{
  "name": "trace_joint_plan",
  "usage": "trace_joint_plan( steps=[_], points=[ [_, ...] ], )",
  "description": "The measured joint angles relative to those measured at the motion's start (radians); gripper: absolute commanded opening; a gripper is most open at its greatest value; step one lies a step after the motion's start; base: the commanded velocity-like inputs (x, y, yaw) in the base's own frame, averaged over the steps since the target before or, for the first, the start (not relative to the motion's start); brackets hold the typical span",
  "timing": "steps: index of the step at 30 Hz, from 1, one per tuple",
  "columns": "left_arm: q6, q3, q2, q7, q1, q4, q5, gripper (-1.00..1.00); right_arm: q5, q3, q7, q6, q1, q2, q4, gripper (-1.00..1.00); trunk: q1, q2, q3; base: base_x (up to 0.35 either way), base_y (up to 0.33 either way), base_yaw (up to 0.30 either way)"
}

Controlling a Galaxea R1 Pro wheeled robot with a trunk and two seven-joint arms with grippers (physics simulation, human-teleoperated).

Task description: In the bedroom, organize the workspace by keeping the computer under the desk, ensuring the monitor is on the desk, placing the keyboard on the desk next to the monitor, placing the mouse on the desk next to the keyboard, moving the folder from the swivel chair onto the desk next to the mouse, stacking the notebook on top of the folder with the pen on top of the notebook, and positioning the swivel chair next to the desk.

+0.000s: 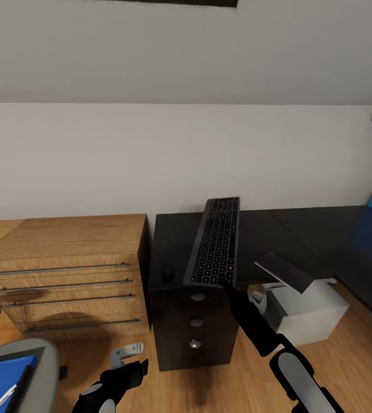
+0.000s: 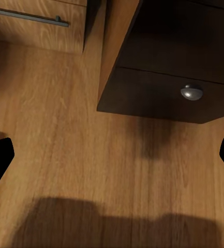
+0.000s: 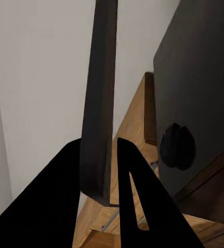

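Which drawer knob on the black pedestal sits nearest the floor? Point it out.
The lowest knob of three on the black drawer pedestal, below the middle knob and top knob; it catches more light.

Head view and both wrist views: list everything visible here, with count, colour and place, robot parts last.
keyboard: one, dark grey, held tilted above the desk's left end
mouse: one, black, on the desk left of the keyboard
desk: one, black, along the wall, with three round-knobbed drawers below its left end
wooden dresser: one, light wood, four bar handles, left of the desk
computer: one, white and grey, on the floor under the desk
swivel chair: one, grey, lower left
folder: one, blue, on the chair seat
pen: one, white, on the folder
right gripper: shut on the keyboard's near edge
left gripper: low over the floor, open
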Motion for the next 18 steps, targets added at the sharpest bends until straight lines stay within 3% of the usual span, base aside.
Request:
trace_joint_plan(
  steps=[6, 18],
  points=[
    [0.001, 0.001, 0.000, 0.000, 0.000, 0.000, 0.000, 1.00, 0.000, -0.001, 0.004, -0.010, 0.000, 0.004, 0.000, -1.00, 0.000, 0.000, -0.004, 0.000, 0.000, 0.000],
    [0.001, -0.002, -0.001, -0.001, 0.000, 0.000, -0.002, 1.00, 0.000, -0.002, 0.002, -0.043, 0.001, 0.005, 0.003, -1.00, 0.000, 0.000, -0.010, -0.102, 0.079, -0.226]
  ],
)
